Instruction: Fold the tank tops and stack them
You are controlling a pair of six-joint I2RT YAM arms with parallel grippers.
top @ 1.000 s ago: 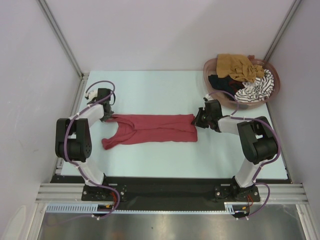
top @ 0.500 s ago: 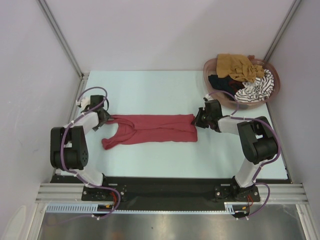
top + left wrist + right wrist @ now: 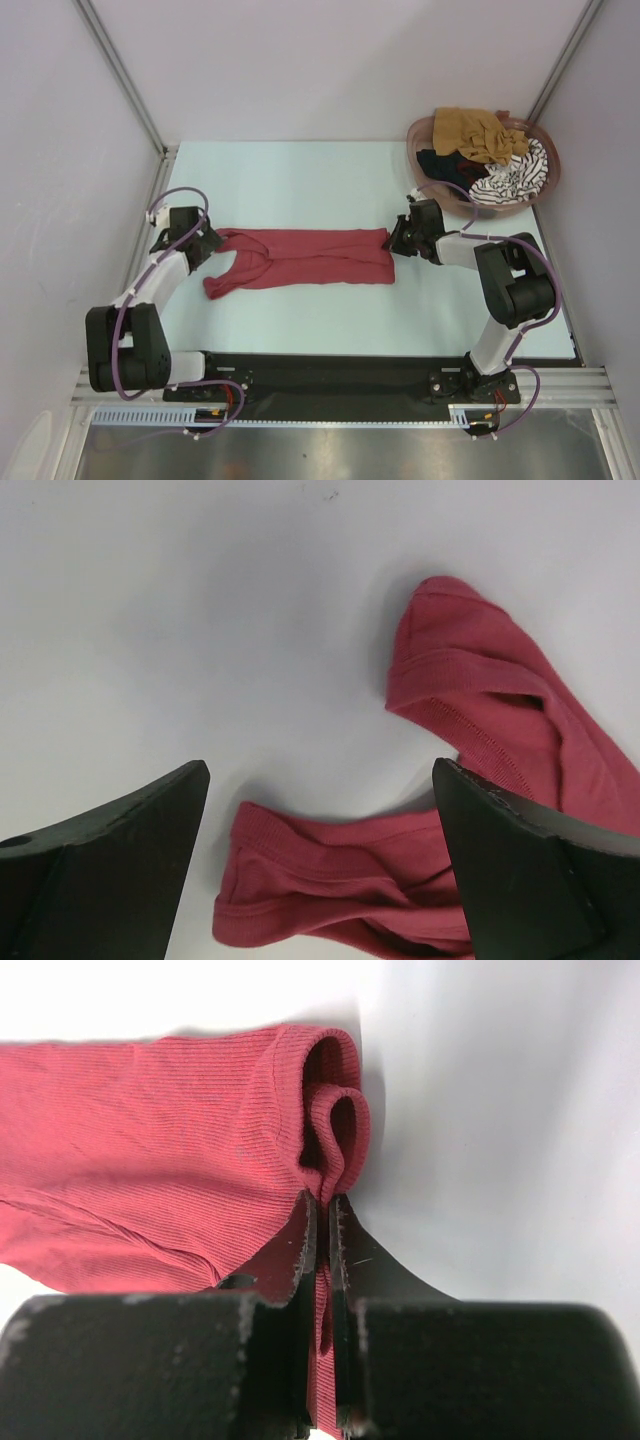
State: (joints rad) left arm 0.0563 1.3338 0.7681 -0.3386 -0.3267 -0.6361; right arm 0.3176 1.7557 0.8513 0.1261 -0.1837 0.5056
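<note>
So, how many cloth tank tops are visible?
5: a dark red tank top spread on the table; a mustard-brown top, a black top, a maroon top and a black-and-white striped top in the pinkish oval plastic basket. Others may be hidden underneath.

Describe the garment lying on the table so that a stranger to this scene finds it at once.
Start at the pale blue table. Across its middle lies a dark red ribbed cloth tank top, its end pinched by the right end effector. It alone is spread out; the other garments are heaped in the pinkish-brown oval plastic basket at the far right.
</note>
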